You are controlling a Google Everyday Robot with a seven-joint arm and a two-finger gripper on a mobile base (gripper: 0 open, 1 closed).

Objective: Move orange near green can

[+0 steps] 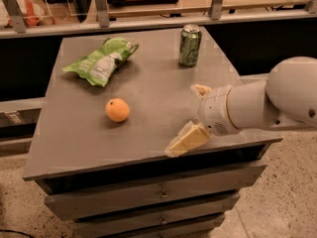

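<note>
The orange [117, 110] lies on the grey cabinet top [74, 133], left of centre. The green can [189, 45] stands upright near the far right of the top, well apart from the orange. My gripper [184, 119] is over the right front part of the top, to the right of the orange and nearer than the can. Its two pale fingers [186, 140] are spread wide and hold nothing.
A green-and-white chip bag [101, 61] lies at the far left of the top. A rail with metal posts [101, 5] runs behind the cabinet. Drawers [158, 195] are below the front edge. My white arm [277, 100] reaches in from the right.
</note>
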